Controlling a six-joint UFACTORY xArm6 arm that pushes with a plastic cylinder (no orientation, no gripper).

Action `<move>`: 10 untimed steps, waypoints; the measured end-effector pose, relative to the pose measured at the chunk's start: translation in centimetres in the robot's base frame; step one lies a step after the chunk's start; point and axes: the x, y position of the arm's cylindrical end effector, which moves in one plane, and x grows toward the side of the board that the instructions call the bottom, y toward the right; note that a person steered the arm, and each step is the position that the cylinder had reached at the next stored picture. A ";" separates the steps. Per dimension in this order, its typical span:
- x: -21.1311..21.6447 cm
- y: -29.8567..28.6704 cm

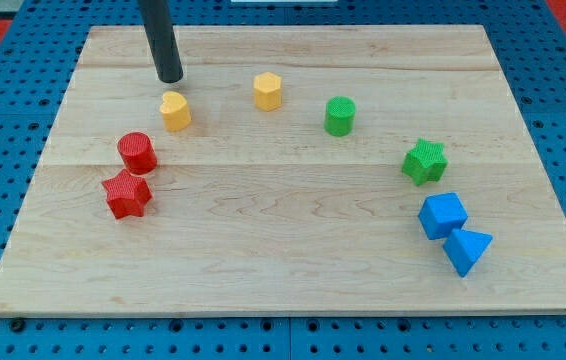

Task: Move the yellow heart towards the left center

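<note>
The straight dark rod comes down from the view's top, and my tip (pixel 170 78), holding nothing, sits just above the small yellow heart block (pixel 175 111).

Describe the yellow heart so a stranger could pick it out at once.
Start at the wooden board and go to its upper left, where my tip touches down. The yellow heart sits just below it. The other yellow block, further right, is a hexagon without the heart's notch.
</note>
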 end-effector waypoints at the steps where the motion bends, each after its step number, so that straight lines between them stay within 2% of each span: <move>1: 0.0 0.0; 8: 0.6 0.8; 9: 3.6 4.3; 10: 4.5 2.0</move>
